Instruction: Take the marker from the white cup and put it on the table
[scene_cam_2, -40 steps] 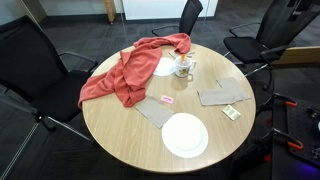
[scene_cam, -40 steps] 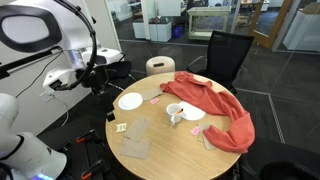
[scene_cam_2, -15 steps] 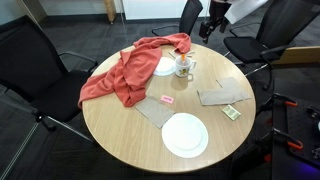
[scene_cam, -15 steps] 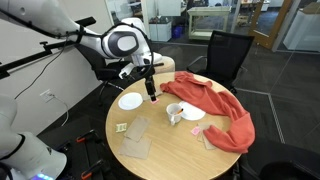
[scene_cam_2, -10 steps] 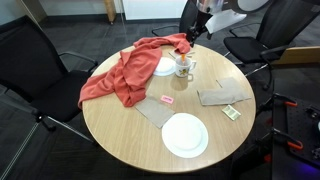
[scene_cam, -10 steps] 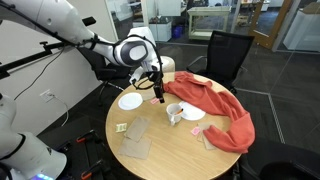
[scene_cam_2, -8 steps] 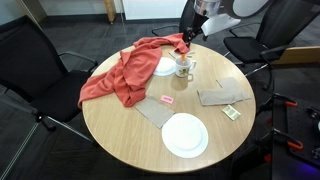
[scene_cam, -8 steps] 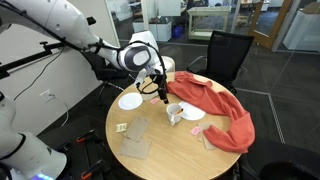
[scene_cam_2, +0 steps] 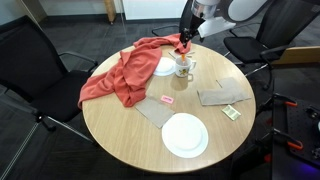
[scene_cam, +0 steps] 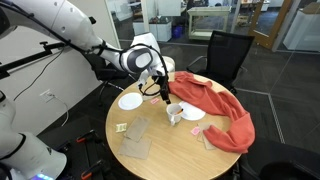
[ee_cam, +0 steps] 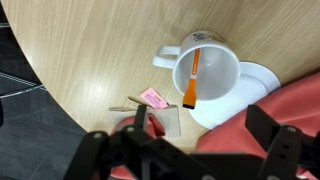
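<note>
Table: the round wooden top (scene_cam: 165, 152) carries the same things as 2.7 s ago. Nothing on it has shifted, and no marker lies on the wood yet.
Arm: the arm (scene_cam: 95, 38) was off to the side of the table 2.7 s ago. It has since swung in over the table's edge, and in the last 0.5 s it has barely moved.
Red cloth: the red cloth (scene_cam_2: 125, 75) is draped as before, with 1 edge close to the cup.
Gripper: the gripper (scene_cam: 163, 94) has come down but is still some way above the cup. In the wrist view its 2 fingers (ee_cam: 285, 145) stand spread wide with nothing between them.
White cup: the white cup (ee_cam: 205, 75) stands upright against the shallow dish (ee_cam: 258, 88). The wrist view now looks straight into its mouth.
Marker: the marker (ee_cam: 190, 78) is orange with a dark tip. It lies slanted inside the cup, 1 end by the rim, untouched.
Meaning: the approach looks nearly done and the grasp has not begun. The next move likely calls for setting the jaws across the thin marker and lowering into the cup's mouth without nudging the cup.
</note>
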Controlling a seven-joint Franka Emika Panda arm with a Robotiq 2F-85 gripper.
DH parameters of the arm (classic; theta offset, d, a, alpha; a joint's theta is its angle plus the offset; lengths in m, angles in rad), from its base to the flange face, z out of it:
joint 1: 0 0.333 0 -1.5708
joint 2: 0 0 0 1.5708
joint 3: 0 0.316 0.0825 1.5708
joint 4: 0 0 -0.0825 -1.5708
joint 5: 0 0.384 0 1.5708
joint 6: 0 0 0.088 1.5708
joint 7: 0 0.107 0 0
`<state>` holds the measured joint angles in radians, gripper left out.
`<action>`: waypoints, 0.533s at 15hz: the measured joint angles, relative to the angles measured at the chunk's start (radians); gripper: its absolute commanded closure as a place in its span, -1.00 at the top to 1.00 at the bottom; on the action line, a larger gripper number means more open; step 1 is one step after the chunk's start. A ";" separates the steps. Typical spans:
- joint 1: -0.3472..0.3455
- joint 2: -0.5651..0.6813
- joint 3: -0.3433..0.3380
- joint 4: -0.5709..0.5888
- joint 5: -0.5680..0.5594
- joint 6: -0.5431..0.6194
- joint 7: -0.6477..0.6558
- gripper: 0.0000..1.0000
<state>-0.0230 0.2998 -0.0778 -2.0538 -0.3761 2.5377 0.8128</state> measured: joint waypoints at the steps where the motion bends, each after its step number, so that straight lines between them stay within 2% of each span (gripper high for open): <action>1: 0.006 0.001 -0.010 -0.001 0.008 0.000 0.000 1.00; 8: 0.022 0.049 -0.036 -0.001 0.082 0.056 0.000 1.00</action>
<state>-0.0013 0.3488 -0.1139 -2.0545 -0.2945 2.5941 0.8123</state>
